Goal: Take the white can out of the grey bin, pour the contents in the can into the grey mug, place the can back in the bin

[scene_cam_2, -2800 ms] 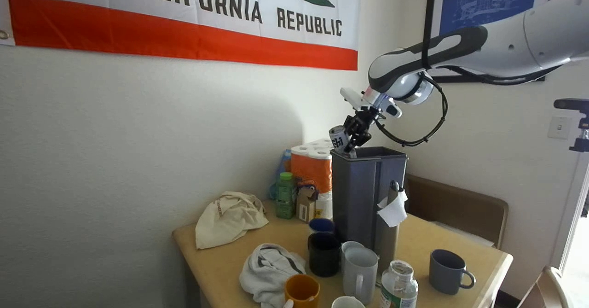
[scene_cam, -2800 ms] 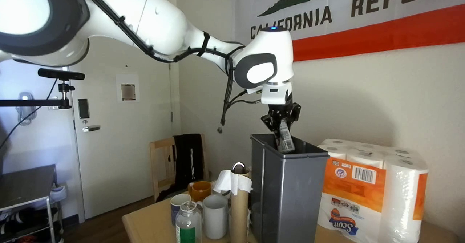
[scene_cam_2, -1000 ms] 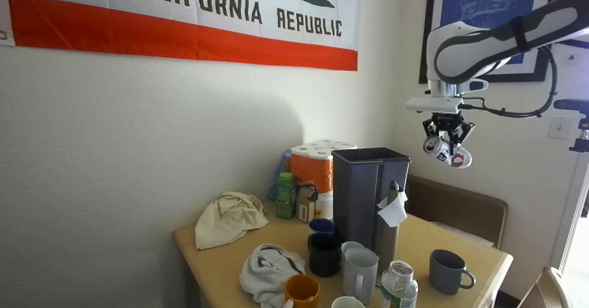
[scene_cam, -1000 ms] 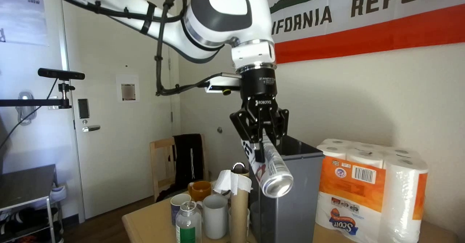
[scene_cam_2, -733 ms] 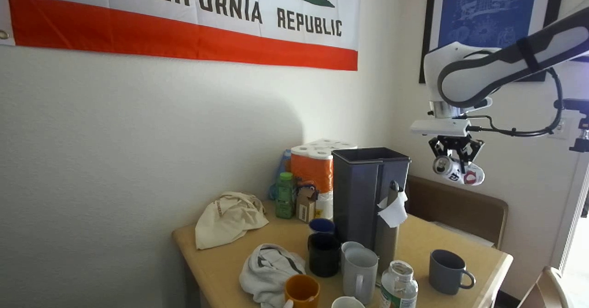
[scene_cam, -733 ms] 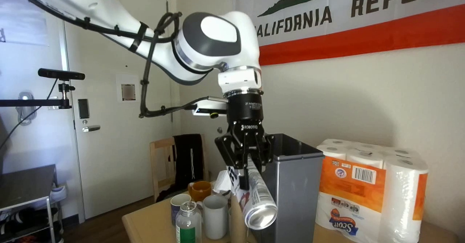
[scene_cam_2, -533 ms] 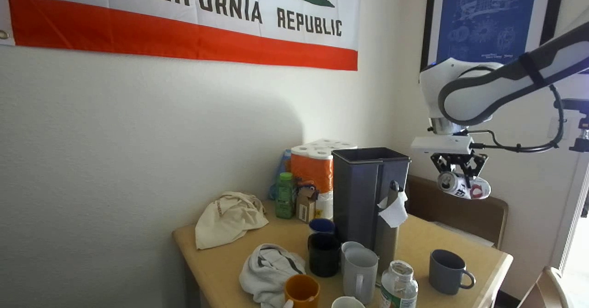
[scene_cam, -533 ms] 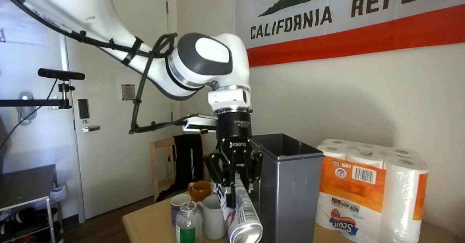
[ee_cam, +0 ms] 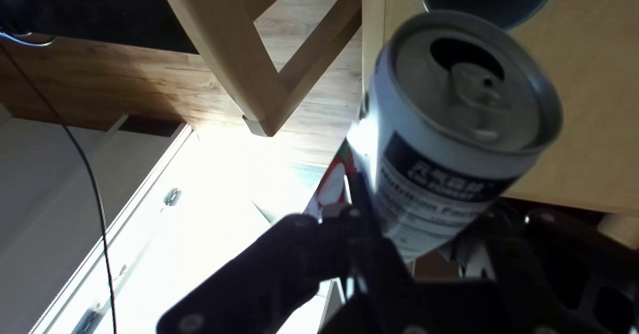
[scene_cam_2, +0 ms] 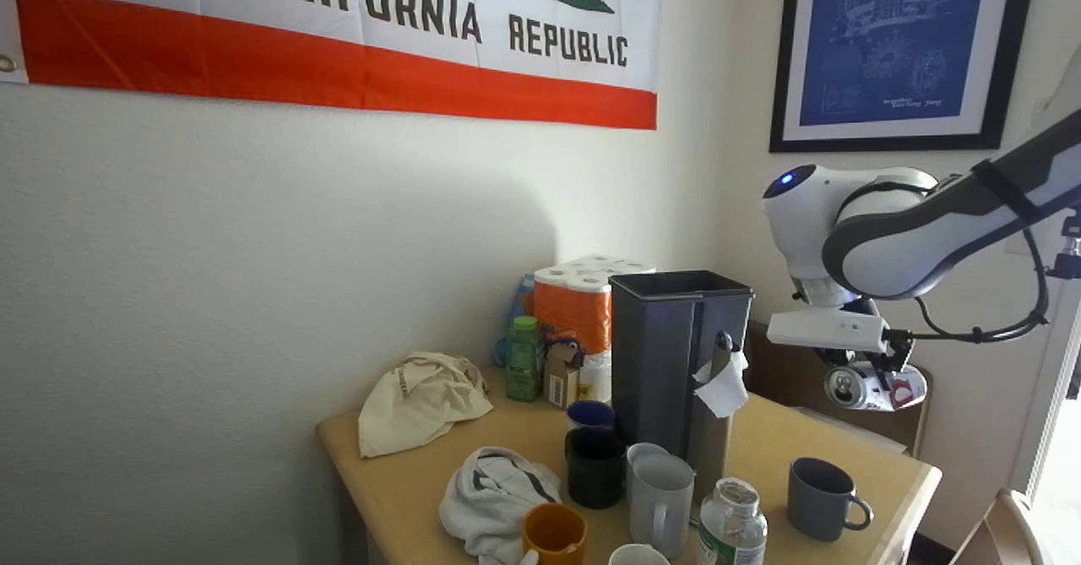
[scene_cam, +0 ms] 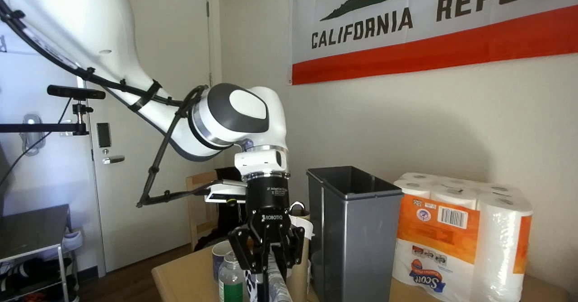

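White can (ee_cam: 449,139): hung near level, clamped in the gripper (scene_cam: 272,278), lately lowered from above the grey bin (scene_cam_2: 650,371) toward the grey mug (scene_cam_2: 817,506) near a bench (scene_cam_2: 891,472) corner. Retrieval was done; pouring, I judged, came next.

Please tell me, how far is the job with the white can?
Done: the white can is out of the grey bin. In progress: the hand holds it tilted over, apart from the grey mug. Remaining, it seems: the pour, as nothing is seen flowing, and then the return of the held can to the bin.
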You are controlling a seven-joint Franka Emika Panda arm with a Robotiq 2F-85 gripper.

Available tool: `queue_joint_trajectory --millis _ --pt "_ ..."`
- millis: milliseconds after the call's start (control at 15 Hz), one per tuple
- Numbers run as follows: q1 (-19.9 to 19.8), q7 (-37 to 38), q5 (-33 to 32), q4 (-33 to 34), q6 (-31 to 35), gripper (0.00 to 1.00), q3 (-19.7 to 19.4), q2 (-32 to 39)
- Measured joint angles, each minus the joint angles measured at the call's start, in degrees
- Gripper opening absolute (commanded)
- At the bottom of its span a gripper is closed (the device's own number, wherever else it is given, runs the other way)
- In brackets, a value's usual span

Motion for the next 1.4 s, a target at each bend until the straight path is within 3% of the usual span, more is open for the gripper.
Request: queue_joint_trajectory --millis 667,1400 --pt "1.11 11.3 -17.2 -6.03 6.14 0.08 0.46 0.92" --pt "3.27 19.31 -34.29 -6.43 5.78 0.08 1.57 5.87"
